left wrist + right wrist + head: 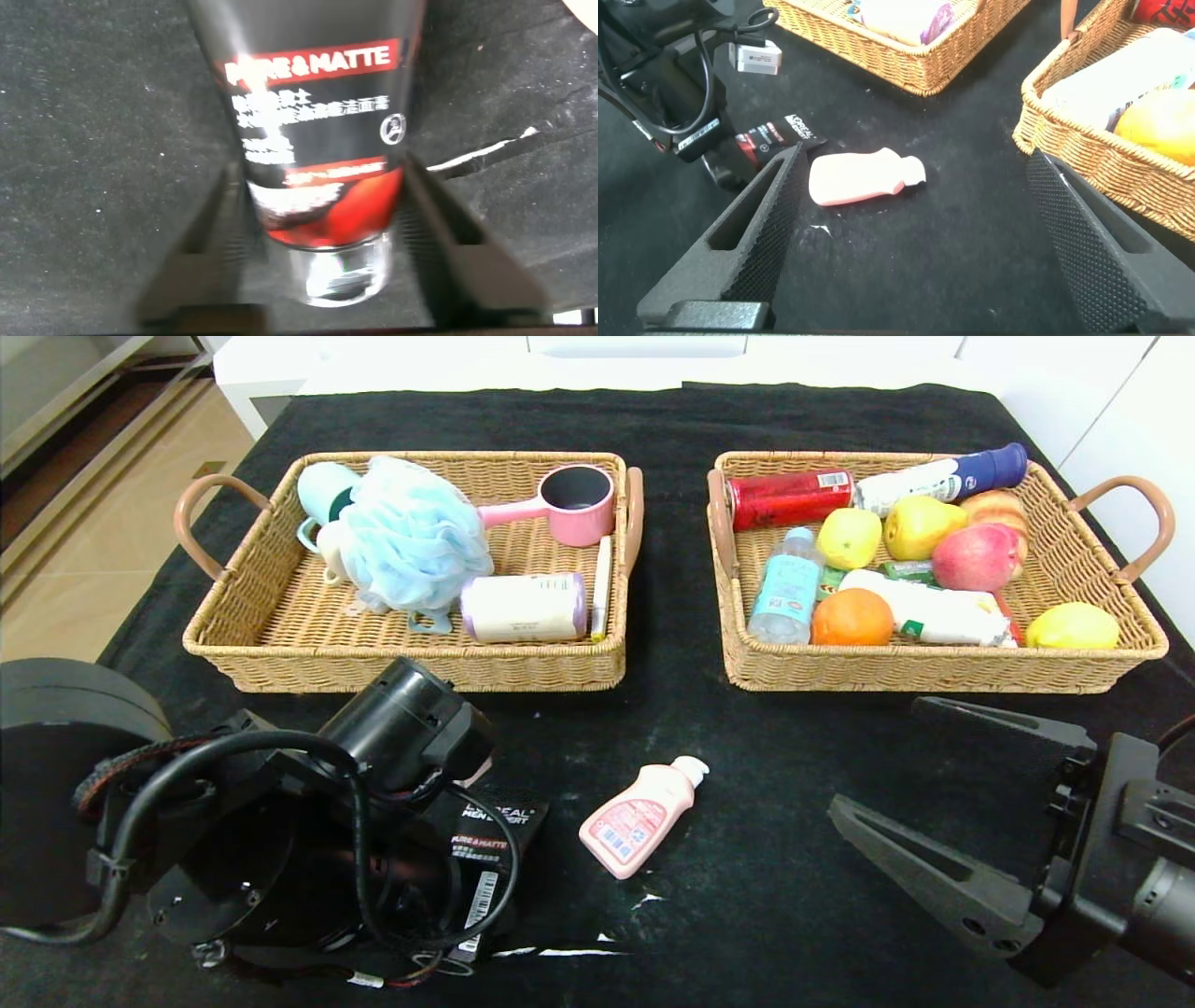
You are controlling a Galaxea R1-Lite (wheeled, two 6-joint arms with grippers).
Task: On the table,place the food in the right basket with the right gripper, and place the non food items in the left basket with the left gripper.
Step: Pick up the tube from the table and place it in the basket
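A black tube (495,845) with red and white print lies on the black cloth in front of the left basket (411,669). My left gripper (322,201) is down over it, a finger on each side of the tube (318,112), near its clear cap. A pink bottle (639,819) with a white cap lies on its side just right of the tube. My right gripper (873,756) hovers open at the front right, in front of the right basket (934,674), with nothing between its fingers.
The left basket holds a blue bath pouf (411,537), a pink cup (574,504) and a white roll (523,607). The right basket holds fruit such as an orange (851,618), bottles and a red can (789,499). Bare cloth lies between the baskets.
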